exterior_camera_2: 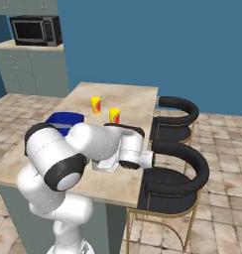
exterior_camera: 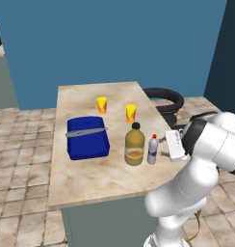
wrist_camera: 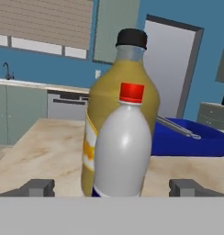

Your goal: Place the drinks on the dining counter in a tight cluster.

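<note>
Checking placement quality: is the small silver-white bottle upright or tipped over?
Upright: the silver-white bottle stands on the dining counter, red cap on top, beside the amber bottle.

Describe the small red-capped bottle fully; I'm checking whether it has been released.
The small silver-white bottle has a red cap, a smooth rounded body that looks like plastic, and stands upright on the dining counter right beside the amber bottle. The open gripper is backed off from it, fingertips clear of its sides.
</note>
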Available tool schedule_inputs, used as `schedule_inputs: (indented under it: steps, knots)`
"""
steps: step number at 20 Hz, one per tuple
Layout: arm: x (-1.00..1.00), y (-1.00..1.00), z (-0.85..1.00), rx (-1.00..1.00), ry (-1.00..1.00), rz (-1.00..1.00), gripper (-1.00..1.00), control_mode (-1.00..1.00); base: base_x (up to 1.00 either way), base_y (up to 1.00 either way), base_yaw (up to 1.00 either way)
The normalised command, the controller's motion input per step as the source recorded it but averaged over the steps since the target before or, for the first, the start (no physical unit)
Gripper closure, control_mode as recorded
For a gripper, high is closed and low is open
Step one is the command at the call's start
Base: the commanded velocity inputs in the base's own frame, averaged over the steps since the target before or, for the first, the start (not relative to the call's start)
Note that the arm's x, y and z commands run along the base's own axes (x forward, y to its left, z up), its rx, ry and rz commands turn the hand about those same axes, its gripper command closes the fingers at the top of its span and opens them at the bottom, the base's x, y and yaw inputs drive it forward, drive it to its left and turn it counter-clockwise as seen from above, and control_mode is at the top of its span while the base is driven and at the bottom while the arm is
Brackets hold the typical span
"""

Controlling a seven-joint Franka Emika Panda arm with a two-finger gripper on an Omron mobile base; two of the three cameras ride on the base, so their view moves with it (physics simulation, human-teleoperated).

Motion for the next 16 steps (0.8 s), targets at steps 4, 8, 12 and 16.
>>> schedule_inputs:
  steps: [4,8,12,16]
  knots:
    - [-0.31,-0.11,0.3,0.0,0.0,-0.1,-1.0,-1.0,0.0,0.0,0.0]
    - [-0.36,-0.12,0.29,0.0,0.0,-0.12,-1.0,-1.0,0.0,0.0,0.0]
    - [-0.38,-0.12,0.34,0.0,0.02,-0.11,-1.0,-1.0,0.0,0.0,0.0]
    - [-0.39,-0.1,0.34,0.0,0.05,-0.1,-1.0,-1.0,0.0,0.0,0.0]
